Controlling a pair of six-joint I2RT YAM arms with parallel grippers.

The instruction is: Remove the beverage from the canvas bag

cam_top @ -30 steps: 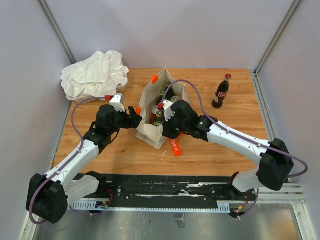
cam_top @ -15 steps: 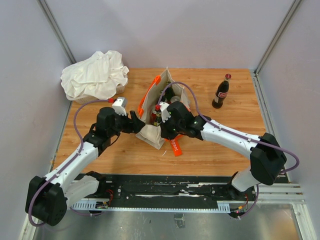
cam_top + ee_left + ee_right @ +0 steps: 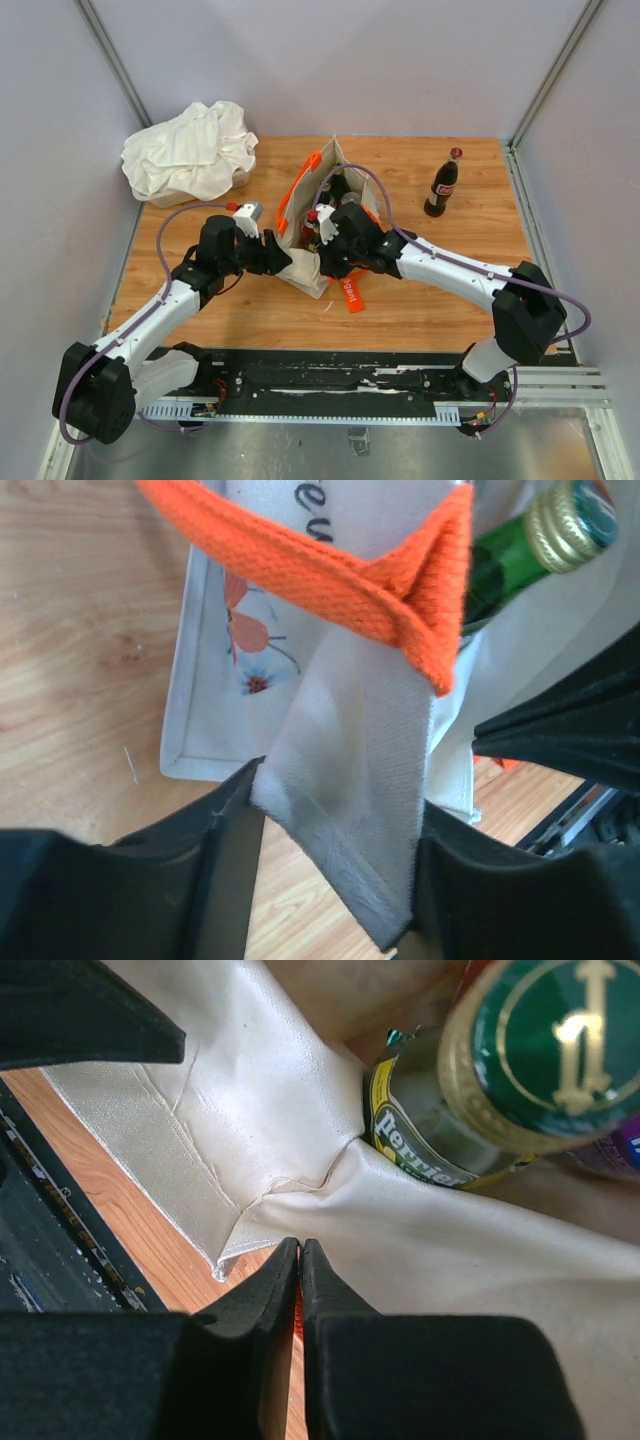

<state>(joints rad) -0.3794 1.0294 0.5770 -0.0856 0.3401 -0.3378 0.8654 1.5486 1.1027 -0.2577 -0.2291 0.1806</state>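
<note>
The cream canvas bag [image 3: 325,205] with orange handles [image 3: 296,190] stands mid-table, its mouth open. Bottles stand inside it: a red-capped one [image 3: 311,215] and a green Perrier bottle [image 3: 440,1125] with a gold-rimmed cap [image 3: 560,1050], which also shows as a green bottle [image 3: 500,570] in the left wrist view. My left gripper [image 3: 278,257] is at the bag's near-left corner. A fold of cream fabric [image 3: 350,780] fills the gap between its fingers [image 3: 235,865]. My right gripper [image 3: 300,1250] is shut, its tips against the bag's near wall [image 3: 450,1250] just outside the mouth.
A cola bottle [image 3: 442,185] stands upright on the wooden table [image 3: 203,321] at the back right. A white cloth heap [image 3: 190,150] lies at the back left. The bag's orange strap tag [image 3: 350,292] trails on the table towards the front. Walls enclose three sides.
The left gripper moved towards the front onto the bag's near-left corner and its jaws narrowed round the fabric. The right gripper barely moved sideways. The bag's left handle rose and the mouth stayed about as wide.
</note>
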